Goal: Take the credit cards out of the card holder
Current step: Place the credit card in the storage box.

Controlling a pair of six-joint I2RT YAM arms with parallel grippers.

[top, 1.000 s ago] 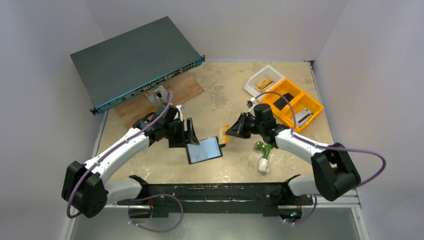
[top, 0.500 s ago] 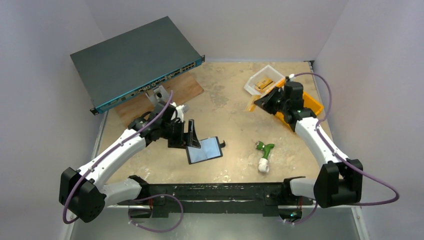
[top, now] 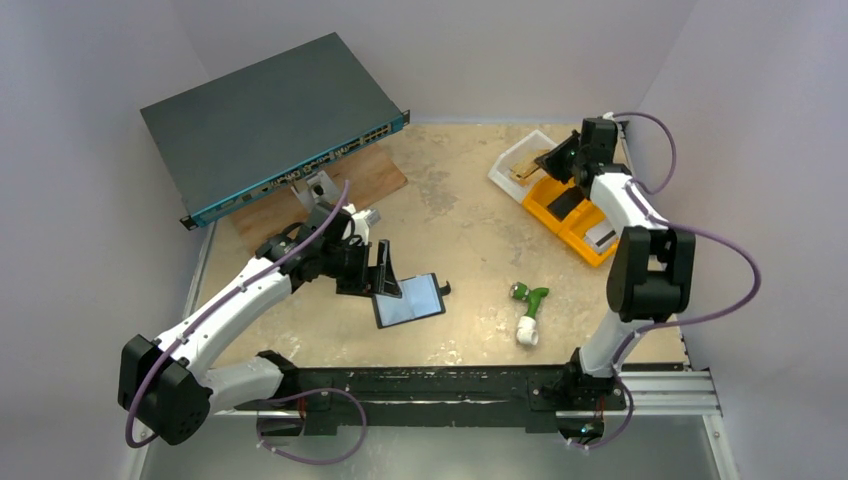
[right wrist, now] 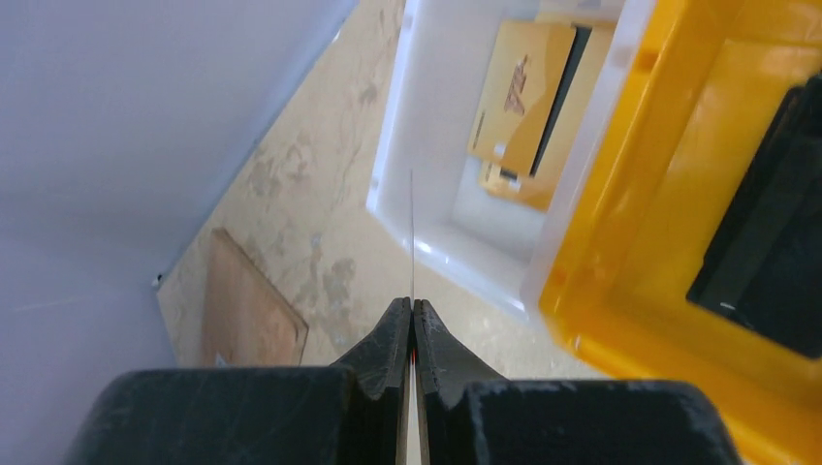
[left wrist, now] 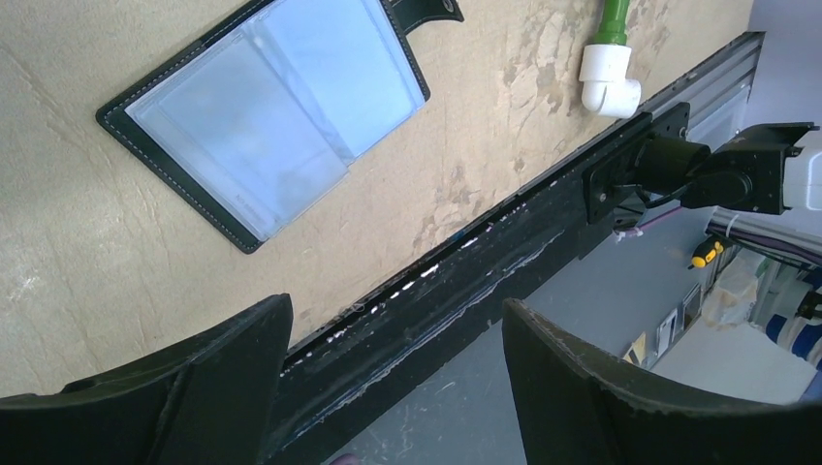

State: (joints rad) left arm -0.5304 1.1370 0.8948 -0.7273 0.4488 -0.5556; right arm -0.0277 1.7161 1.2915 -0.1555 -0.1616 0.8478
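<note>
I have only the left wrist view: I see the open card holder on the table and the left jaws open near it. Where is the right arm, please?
Observer: The right gripper is at the far right of the table, at the white tray beside the orange bin.
Operator: Does it hold something?
Observer: Yes. Its jaws are shut on a thin card, seen edge-on from the right wrist.
Operator: Is that tray empty?
Observer: No. Tan cards lie in it.
</note>
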